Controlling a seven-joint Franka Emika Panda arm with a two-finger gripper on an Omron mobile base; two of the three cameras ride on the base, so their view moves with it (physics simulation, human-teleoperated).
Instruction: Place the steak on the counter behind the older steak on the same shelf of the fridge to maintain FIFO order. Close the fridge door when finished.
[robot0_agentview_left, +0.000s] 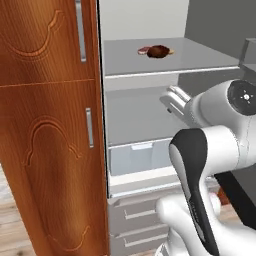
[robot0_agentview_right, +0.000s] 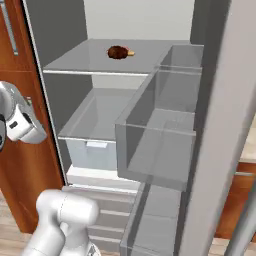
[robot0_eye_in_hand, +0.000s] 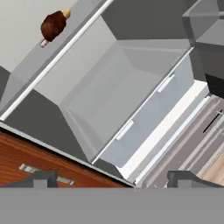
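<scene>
Looking over your arm (robot0_agentview_left: 200, 165) from the left base view, you see it rising from the lower right, its dark-fronted link bent upward and the wrist turned toward the open fridge (robot0_agentview_left: 150, 125). From the right base view its white wrist section sits at the left edge, level with the space below the shelf (robot0_agentview_right: 100, 62). In the hand view the gripper (robot0_eye_in_hand: 111, 178) has its two dark fingertips (robot0_eye_in_hand: 41, 178) well apart with nothing between them, so you have it open and empty. That view is rolled, so the shelf's pale front edge runs diagonally across the upper left.

On that shelf lies the older steak (robot0_agentview_left: 159, 50), a small dark brown-red oval sitting toward the middle of the panel, well back from the front edge. A paler pinkish sliver shows at one end of it and a small yellowish bit at the other; you cannot tell from these pictures what those are. The same steak appears at the top of the right base view and in the upper left corner of the hand view.

Below the shelf you see the pale translucent bin (robot0_agentview_left: 142, 155), and beneath it the handled grey drawers (robot0_agentview_left: 137, 215). The fridge door (robot0_agentview_right: 220, 150) stands open at the right, its moulded bins facing inward. A brown wooden cabinet (robot0_agentview_left: 50, 125) stands just beside the fridge on the left.
</scene>
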